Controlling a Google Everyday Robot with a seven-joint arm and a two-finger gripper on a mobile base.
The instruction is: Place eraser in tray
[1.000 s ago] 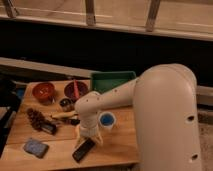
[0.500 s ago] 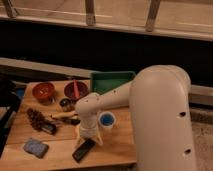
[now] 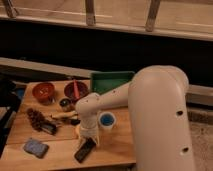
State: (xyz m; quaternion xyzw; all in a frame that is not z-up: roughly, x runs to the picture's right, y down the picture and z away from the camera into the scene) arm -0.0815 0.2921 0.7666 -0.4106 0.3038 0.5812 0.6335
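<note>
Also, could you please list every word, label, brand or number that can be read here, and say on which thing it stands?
None: no text can be read anywhere in this view.
The eraser, the green tray, the blue cup and the sponge show no legible marks.
The white arm shows no readable label; its gripper is low over the eraser.

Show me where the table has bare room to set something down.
Bare wood: between the sponge and the eraser, and in front of the blue cup. The tray looks bare inside. Crowded around the bowls and pinecone. The claw sits over the eraser's top end.
</note>
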